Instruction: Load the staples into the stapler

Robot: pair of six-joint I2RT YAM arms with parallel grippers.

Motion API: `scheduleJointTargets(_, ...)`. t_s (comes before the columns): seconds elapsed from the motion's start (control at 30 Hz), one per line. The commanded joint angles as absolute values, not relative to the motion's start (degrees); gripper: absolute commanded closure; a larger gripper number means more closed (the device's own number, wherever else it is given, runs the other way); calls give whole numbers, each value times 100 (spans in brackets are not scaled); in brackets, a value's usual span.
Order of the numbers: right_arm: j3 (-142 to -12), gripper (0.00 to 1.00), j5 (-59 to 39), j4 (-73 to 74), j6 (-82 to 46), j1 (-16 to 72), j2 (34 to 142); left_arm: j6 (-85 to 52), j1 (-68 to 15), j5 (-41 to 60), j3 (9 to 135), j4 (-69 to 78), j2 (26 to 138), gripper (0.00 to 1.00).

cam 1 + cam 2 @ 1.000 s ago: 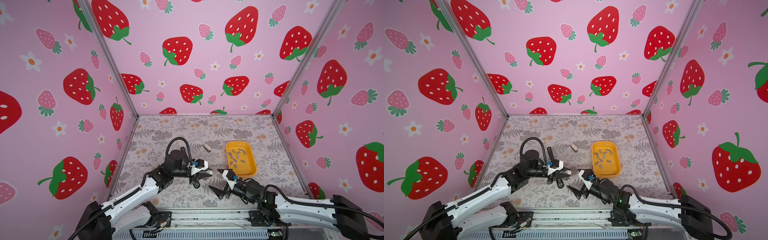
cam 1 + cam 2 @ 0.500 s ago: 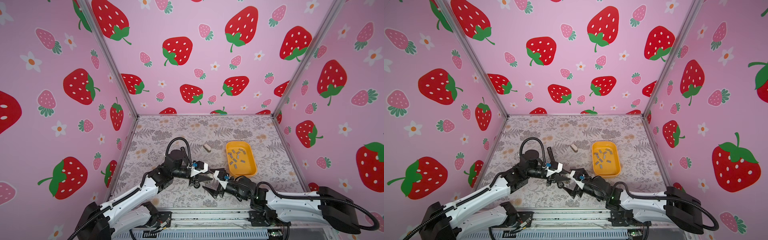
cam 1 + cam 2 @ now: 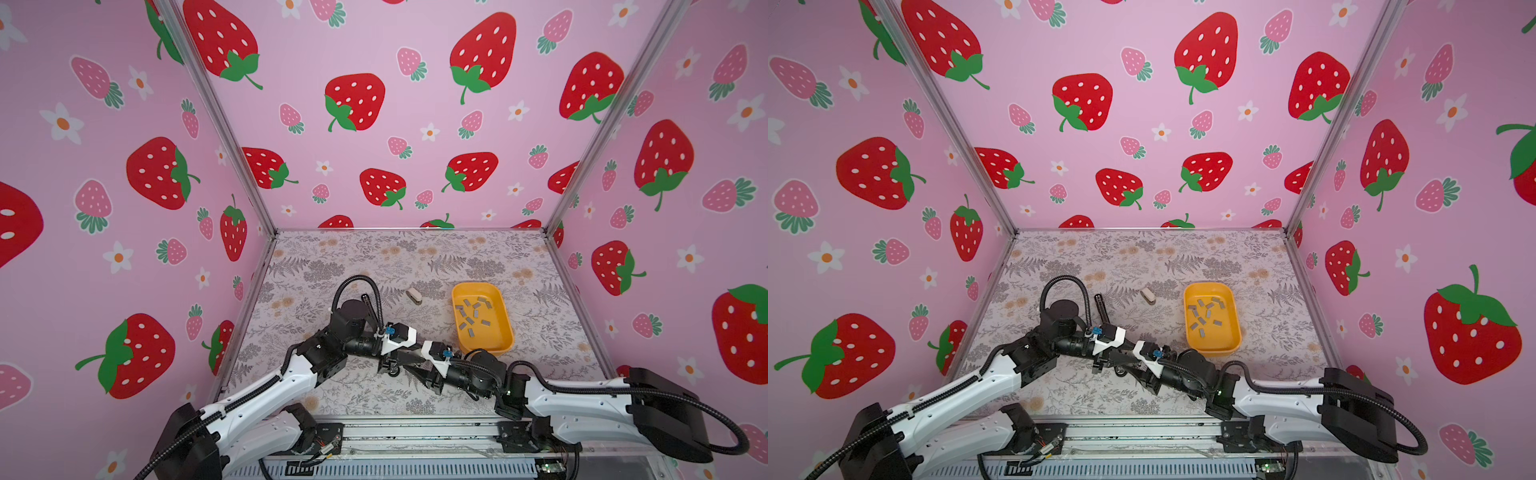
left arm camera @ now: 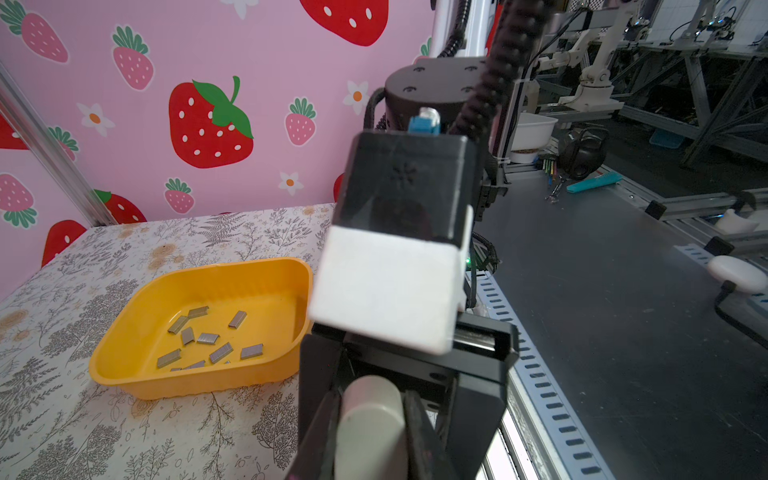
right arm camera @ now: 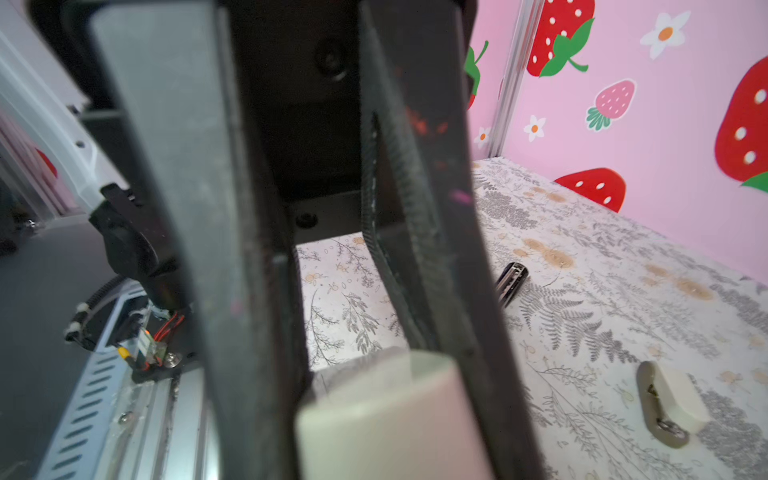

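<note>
The staples (image 3: 471, 311) are seen lying loose and scattered inside the yellow tray (image 3: 485, 347). None is held and none is seen in a stapler. In both top views the tray is set on the floral worktop (image 3: 415, 257), at about 2 o'clock from the spot where the two arms meet. That spot is near the worktop's 6 o'clock edge.

The left tool (image 3: 391, 366) is closed on a pale stapler (image 4: 370, 419). In the left wrist view the stapler's rounded end is seen clamped between the two dark fingers.

The right tool (image 3: 413, 368) is brought nose to nose with the left one. In the right wrist view the same pale stapler (image 5: 382, 419) is seen close to the lens between dark fingers. Whether the right tool's jaws press on it cannot be told, and the top views are too crowded there to settle it.

A beige stapler (image 3: 413, 296) is left lying on the worktop at about 12 o'clock from the tools, well apart from them. A black stapler (image 3: 1100, 306) lies at about 11 o'clock, beside the left arm's cable loop.
</note>
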State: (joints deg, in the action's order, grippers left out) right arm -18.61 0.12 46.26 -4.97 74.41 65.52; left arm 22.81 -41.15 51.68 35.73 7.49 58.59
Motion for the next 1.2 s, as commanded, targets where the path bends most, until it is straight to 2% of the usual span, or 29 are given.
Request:
scheduleJointTargets(0.0,-1958,59,-63,4833,-555,7475,6541,2410,-4145,5346,3727,868,5870,100)
scheduleJointTargets(0.1,-1924,65,52,4887,-686,7471,6543,2339,-4142,5229,3688,943,5884,100)
scheduleJointTargets(0.13,-1943,66,162,4859,-745,7468,6549,2258,-4148,5120,3674,1005,5879,96)
scheduleJointTargets(0.27,-2129,74,717,4405,-1014,7468,6660,1685,-4145,4132,3477,1520,5773,55)
scheduleJointTargets(0.4,-2123,78,955,4205,-1191,7471,6697,1136,-4133,2556,3460,1174,5432,40)
scheduleJointTargets(0.43,-2085,78,1019,4215,-1234,7471,6685,1058,-4119,2186,3456,1025,5305,34)
scheduleJointTargets(0.47,-2051,78,1114,4221,-1277,7471,6673,1085,-4109,1987,3407,927,5153,1)
scheduleJointTargets(0.57,-2009,78,1426,4145,-1396,7462,6690,1105,-4023,1529,3196,855,4747,1)
scheduleJointTargets(0.67,-2012,78,1792,3989,-1536,7437,6795,644,-3925,-16,2721,1205,4369,1)
scheduleJointTargets(0.77,-2110,78,2055,3798,-1719,7392,6971,246,-3674,-999,1982,1870,4041,1)
scheduleJointTargets(0.9,-2470,78,2175,3396,-1968,7250,7380,158,-3326,-1224,1381,2146,3950,1)
scheduleJointTargets(1.03,-2994,79,2232,2895,-2214,7105,7972,-416,-3208,-2059,766,3013,4067,1)
scheduleJointTargets(1.17,-3578,81,2207,2348,-2500,7014,8560,-918,-2737,-1628,516,3161,4116,1)
